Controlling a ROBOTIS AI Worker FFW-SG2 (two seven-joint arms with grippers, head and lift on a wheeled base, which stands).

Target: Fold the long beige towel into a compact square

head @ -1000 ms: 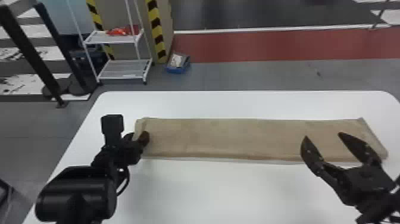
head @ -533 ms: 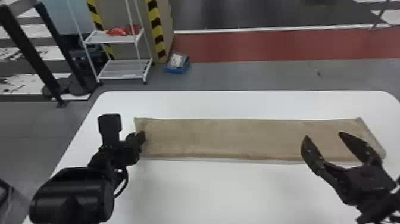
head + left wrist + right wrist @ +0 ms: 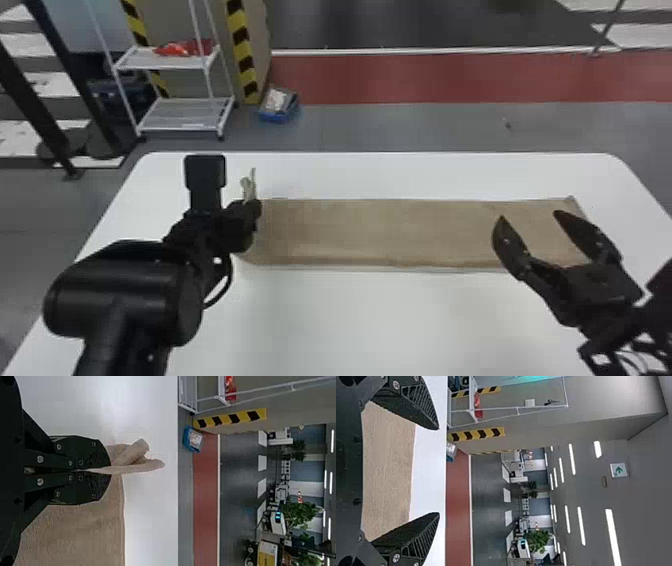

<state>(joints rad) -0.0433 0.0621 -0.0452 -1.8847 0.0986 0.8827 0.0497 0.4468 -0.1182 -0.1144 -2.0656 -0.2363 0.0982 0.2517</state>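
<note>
With my left hand (image 3: 254,206), I'm pinching the long beige towel (image 3: 375,230) at its left end; the rest is lying flat across the bench (image 3: 380,320). I'm holding my right hand (image 3: 531,218) wide apart, empty, near its right end.

The black left arm (image 3: 117,345) has a rounded casing (image 3: 125,290), a thin cable (image 3: 230,280) beside that casing and silver screws (image 3: 40,459) beyond it.
</note>
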